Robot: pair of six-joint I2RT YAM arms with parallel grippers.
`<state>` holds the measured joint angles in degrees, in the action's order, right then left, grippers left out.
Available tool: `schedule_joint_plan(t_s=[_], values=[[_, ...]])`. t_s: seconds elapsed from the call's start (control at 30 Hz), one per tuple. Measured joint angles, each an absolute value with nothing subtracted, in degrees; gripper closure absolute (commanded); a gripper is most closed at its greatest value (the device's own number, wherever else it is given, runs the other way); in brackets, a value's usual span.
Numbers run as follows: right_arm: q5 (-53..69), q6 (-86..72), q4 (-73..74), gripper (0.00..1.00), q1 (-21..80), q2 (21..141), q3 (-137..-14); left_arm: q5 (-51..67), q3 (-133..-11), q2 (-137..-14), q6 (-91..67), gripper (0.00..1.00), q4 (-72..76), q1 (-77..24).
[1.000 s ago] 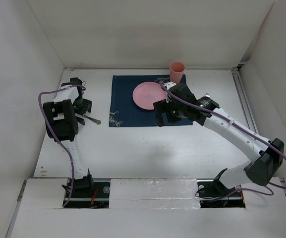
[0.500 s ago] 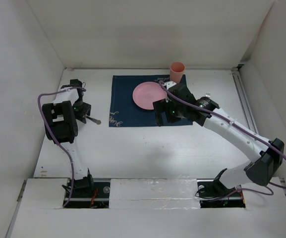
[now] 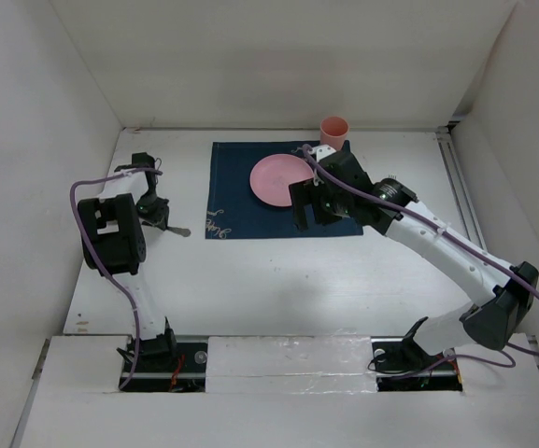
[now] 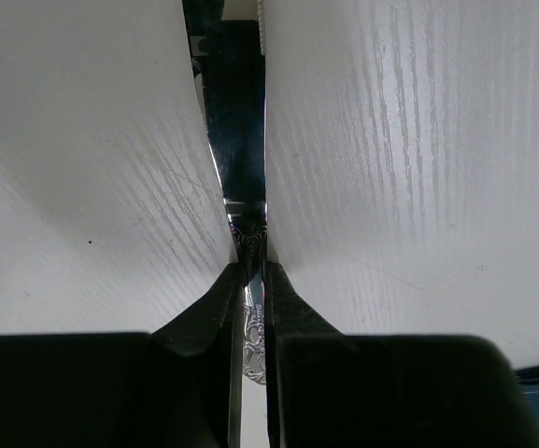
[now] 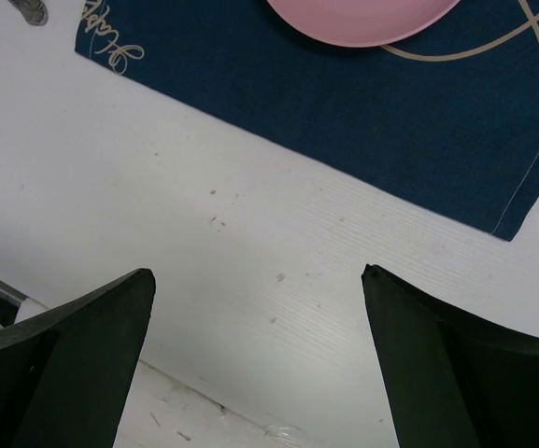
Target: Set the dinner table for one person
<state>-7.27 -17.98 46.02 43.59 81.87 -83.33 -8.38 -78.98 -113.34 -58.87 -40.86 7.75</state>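
Observation:
On the white dinner table (image 3: 278, 280) lies a navy placemat (image 3: 236, 201) with a pink plate (image 3: 278, 177) on it and a pink cup (image 3: 333, 129) at its far right corner. My left gripper (image 3: 157, 217) is down at the table left of the placemat. It is shut (image 4: 252, 280) on the ornate handle of a silver knife-like piece of cutlery (image 4: 236, 140), whose handle end (image 3: 181, 230) pokes out toward the placemat. My right gripper (image 3: 316, 213) hovers open (image 5: 258, 275) over the placemat's near right part (image 5: 390, 131), with nothing between its fingers.
Upright white panels close the table at the left, back and right. Fork tines (image 3: 392, 177) peek out from behind the right arm, right of the placemat. The plate's near rim (image 5: 362, 19) shows in the right wrist view.
My left gripper has closed onto the cutlery handle. The right arm has drawn slightly up and away, covering more of the cup.

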Motion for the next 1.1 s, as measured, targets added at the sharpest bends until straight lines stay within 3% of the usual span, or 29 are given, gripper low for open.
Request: schedule_joint_plan(t_s=[0.53,1.1], values=[[-7.68,-18.28,46.06,0.03,43.59,81.87,-83.33,-14.06,-75.09,-109.27,-49.45,1.00,-39.16,5.10],[-7.75,-18.44,46.06,0.03,41.58,82.28,-84.18,-10.90,-74.59,-101.80,-38.06,1.00,-36.77,5.10]])
